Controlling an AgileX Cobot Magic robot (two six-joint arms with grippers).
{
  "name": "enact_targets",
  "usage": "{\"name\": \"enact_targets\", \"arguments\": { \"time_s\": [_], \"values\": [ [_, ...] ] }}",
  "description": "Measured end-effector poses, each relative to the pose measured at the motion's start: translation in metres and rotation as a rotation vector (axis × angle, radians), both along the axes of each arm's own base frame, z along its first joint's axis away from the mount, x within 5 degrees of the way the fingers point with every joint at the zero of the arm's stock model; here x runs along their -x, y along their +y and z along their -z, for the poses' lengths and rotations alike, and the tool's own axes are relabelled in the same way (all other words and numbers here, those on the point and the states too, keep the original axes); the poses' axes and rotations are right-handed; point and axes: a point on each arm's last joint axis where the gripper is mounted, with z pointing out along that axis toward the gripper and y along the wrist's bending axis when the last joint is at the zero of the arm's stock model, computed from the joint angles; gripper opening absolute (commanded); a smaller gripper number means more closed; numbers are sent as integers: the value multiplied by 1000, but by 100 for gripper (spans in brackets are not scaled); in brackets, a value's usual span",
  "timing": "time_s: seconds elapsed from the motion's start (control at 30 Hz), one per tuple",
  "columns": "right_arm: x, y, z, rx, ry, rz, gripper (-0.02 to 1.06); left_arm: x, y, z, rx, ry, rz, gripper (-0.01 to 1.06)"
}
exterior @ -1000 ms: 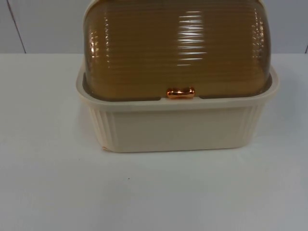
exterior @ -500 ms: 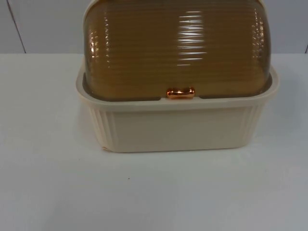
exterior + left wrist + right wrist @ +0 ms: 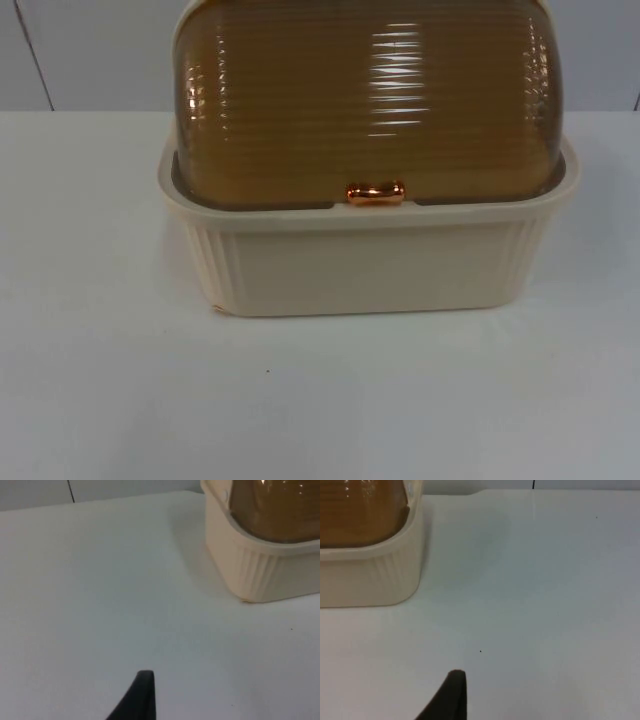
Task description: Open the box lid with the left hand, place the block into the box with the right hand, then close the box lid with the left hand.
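We hold nothing in either grip: left gripper [image 3: 142, 692] should hook the handle [image 3: 376, 193], box's [image 3: 360, 265] six o'clock, lifting lid [image 3: 365, 100].

Left gripper [image 3: 142, 700] and right gripper [image 3: 451, 697] hover above table

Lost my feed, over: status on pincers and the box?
Left pincer hangs over bare table, left of box. Right pincer likewise, right of it. Lid shut, handle untouched.
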Motion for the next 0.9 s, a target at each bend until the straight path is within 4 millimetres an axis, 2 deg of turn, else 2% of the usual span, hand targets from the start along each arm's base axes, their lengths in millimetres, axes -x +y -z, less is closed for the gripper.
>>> {"name": "enact_targets", "arguments": {
  "time_s": [0.23, 0.9],
  "values": [
    [0, 0, 0, -23, -2, -5, 105, -1, 6, 0, 31, 7, -41, 105],
    [0, 0, 0, -23, -2, -11, 105, -1, 6, 0, 36, 7, -47, 105]
  ]
}}
